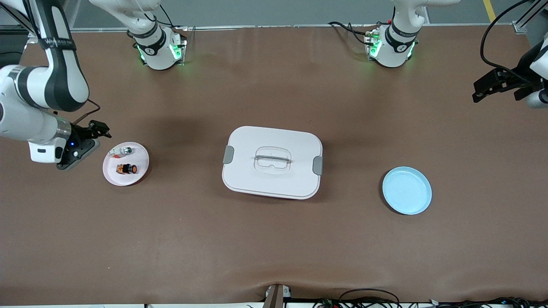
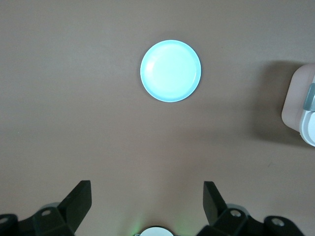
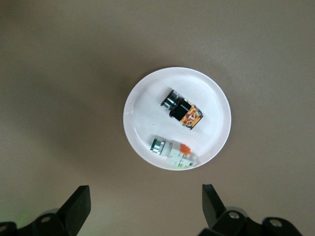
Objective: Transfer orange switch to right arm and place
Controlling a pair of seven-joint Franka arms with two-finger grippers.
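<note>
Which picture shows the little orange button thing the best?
The right wrist view: the orange switch lies large and unobstructed on the white plate. The front view shows it tiny. The left wrist view misses it, showing the blue plate.

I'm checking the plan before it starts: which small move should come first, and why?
Probably back the open right gripper away from the orange switch: it already lies placed on the pink plate beside that gripper, while the open left gripper waits high up.

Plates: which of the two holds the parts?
The white plate at the right arm's end holds the orange switch and a silver-and-white piece; the blue plate holds nothing.
</note>
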